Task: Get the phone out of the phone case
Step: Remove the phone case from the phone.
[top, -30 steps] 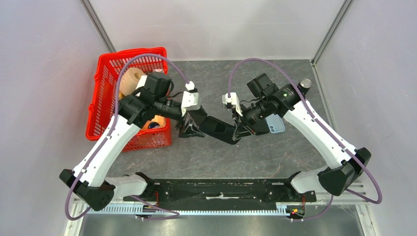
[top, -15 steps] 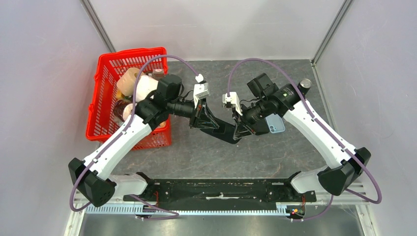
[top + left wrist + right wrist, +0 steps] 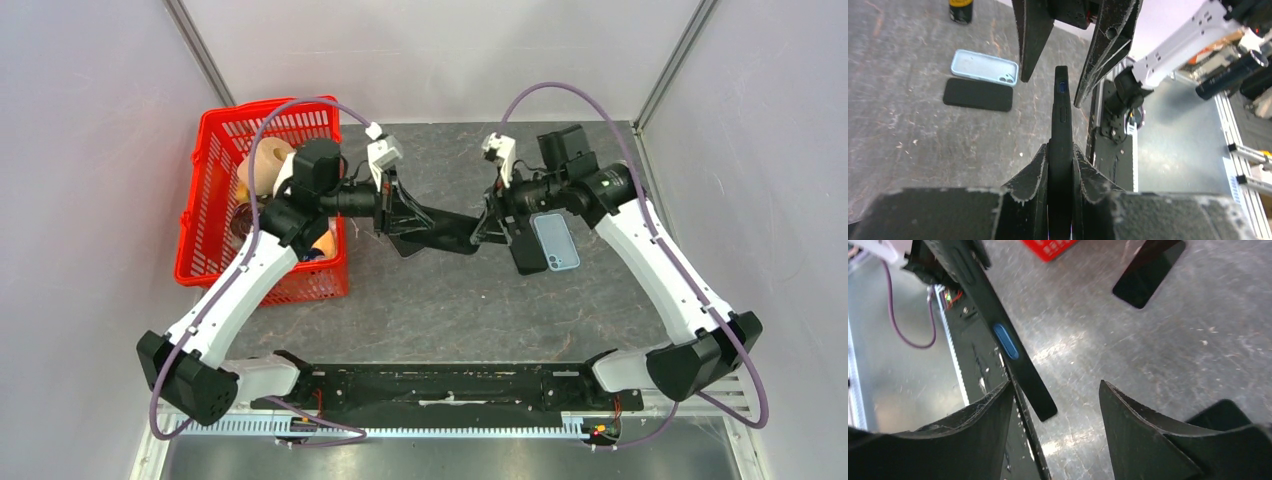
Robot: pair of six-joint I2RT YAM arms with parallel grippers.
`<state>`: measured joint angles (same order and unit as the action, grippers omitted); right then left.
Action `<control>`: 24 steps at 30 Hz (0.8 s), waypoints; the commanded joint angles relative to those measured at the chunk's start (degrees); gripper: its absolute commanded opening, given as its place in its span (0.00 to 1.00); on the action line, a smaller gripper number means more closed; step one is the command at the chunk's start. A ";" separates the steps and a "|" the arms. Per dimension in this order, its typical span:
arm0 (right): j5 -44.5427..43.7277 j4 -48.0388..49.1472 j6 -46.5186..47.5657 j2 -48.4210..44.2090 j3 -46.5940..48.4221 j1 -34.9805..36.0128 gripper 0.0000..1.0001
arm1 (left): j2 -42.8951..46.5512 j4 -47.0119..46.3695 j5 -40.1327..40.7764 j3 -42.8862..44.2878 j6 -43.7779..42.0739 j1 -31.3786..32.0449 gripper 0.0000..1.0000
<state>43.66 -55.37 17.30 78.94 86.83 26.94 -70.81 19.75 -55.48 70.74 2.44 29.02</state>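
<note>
**Phone held tilted between the two pincers**

At the upper left of the top view stands a red basket (image 3: 200, 200). It holds a beige roll (image 3: 262, 165), something orange (image 3: 322, 243) and other things that the left arm hides.

Right of it, near the middle of the frame, the left pincer (image 3: 405, 215) is clenched on one end of the phone (image 3: 450, 232). The phone hangs above the table at a tilt, a broad face turned up, and in the left wrist view the two fingers (image 3: 1030, 175) press its flat faces. Its rim looks to me like a dark phone case (image 3: 1061, 125) wrapped around it.

At the other end the right pincer (image 3: 492, 225) is unclenched, with one jaw on each side of the phone.

Further right, flat on the table, lie a black slab (image 3: 527, 258) and just beside it a light blue piece (image 3: 555, 240) with camera holes. I cannot tell whether that piece is a cover or a phone.

I judge the phone to be thin, stiff and rather light, with smooth faces that may slip and glass that a fall could break. The case is probably softer and will bend at the rim. A good hold is across the flat faces near one end, away from the blue side button (image 3: 1005, 347). The other pincer can then peel a corner of the rim.
</note>
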 commanded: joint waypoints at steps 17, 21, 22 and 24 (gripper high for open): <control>16.04 12.42 -6.10 -2.87 -0.49 -3.02 0.00 | 3.91 -19.22 -3.25 -4.06 14.48 -2.21 0.32; 11.00 -2.98 8.54 -1.43 4.47 -1.47 0.00 | 2.75 9.35 -3.94 2.38 -16.34 -1.81 0.73; 9.37 -4.90 10.14 -1.12 4.98 -0.84 0.00 | 1.97 15.06 -3.01 4.34 -20.98 -1.54 0.82; 7.64 -5.96 11.61 -0.88 4.92 0.35 0.00 | -0.44 24.67 -1.25 8.56 -31.23 -0.55 0.85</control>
<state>55.64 -53.41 19.25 77.60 88.29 25.30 -68.53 19.46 -57.43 70.91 -0.32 27.03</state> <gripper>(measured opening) 0.197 0.816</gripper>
